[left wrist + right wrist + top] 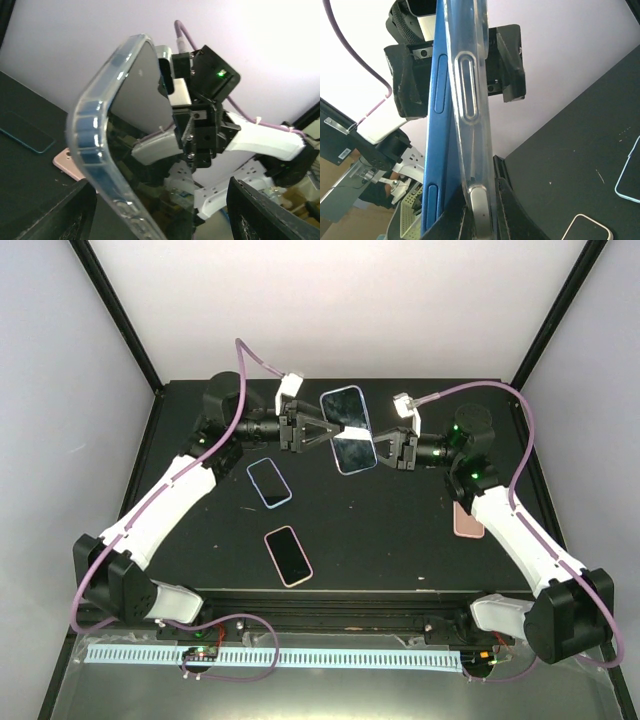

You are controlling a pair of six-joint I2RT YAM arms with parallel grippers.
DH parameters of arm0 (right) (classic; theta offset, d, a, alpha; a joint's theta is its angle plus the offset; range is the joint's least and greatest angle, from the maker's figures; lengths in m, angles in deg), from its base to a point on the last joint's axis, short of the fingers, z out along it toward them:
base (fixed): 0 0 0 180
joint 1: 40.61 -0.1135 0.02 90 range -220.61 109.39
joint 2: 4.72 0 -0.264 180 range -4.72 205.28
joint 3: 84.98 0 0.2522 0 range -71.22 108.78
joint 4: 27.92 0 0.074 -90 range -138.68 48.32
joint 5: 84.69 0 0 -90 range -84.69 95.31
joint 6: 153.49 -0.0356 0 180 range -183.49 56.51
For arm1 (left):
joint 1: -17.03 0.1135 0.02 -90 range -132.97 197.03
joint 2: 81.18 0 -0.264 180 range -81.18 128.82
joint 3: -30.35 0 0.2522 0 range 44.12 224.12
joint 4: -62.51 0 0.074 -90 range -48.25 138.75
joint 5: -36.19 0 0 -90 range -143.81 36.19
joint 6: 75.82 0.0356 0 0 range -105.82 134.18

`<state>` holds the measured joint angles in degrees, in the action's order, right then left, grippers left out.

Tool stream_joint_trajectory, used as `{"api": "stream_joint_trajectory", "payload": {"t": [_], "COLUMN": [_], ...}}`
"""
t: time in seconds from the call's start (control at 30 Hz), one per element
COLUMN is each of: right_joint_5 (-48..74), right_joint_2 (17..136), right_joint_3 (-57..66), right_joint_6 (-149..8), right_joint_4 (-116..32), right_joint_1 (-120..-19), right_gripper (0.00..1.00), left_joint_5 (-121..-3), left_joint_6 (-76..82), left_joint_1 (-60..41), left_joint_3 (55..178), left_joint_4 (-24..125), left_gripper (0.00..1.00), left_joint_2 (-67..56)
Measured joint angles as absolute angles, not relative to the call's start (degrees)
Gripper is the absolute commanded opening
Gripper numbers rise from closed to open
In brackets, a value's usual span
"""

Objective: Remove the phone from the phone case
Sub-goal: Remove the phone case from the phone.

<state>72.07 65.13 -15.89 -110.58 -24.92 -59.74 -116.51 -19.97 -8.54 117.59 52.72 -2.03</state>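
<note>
One phone (436,150) in one clear phone case (470,125) was held aloft at 12 o'clock, right claw (373,455) clamped on its edge, left claw (326,430) spread wide astride it. Four other phones (269,483) were counted on the surface (400,540).

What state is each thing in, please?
Phone: mid-air, partly out of case.
Case: clear, pinched at one end.
Left gripper: open, straddling both.
Right gripper: shut on case.
Blue-rimmed phone: flat on table.
Pink-rimmed phone: flat on table.
Pink phone: flat, partly hidden.
Teal-edged phone: flat on table.
</note>
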Motion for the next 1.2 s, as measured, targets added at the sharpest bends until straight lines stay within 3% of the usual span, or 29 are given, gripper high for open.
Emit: {"api": "stream_joint_trajectory", "payload": {"t": [0.4,0.57,0.83,1.2], "right_joint_5": [61.1,56.6,52.7,49.6], "right_joint_2": [65.4,67.6,70.6,70.7], "right_joint_3": [-10.8,-9.2,-8.5,-8.6], "right_joint_6": [-109.0,-111.3,-117.7,-125.2], "right_joint_4": [-37.1,-40.2,-41.9,-43.2], "right_joint_1": [-58.6,-58.2,-58.1,-58.1], "right_gripper": [0.01,0.01,0.01,0.01], "left_joint_5": [-89.8,-77.5,-59.7,-43.1], "left_joint_6": [9.8,22.6,40.8,54.0], "left_joint_1": [-8.9,-14.1,-28.3,-38.6], "left_joint_3": [127.6,129.5,130.6,130.6], "left_joint_4": [28.5,22.7,19.7,23.1], "left_gripper": [0.79,0.79,0.76,0.71], "left_joint_2": [-3.3,-4.3,-4.9,-1.3]}}
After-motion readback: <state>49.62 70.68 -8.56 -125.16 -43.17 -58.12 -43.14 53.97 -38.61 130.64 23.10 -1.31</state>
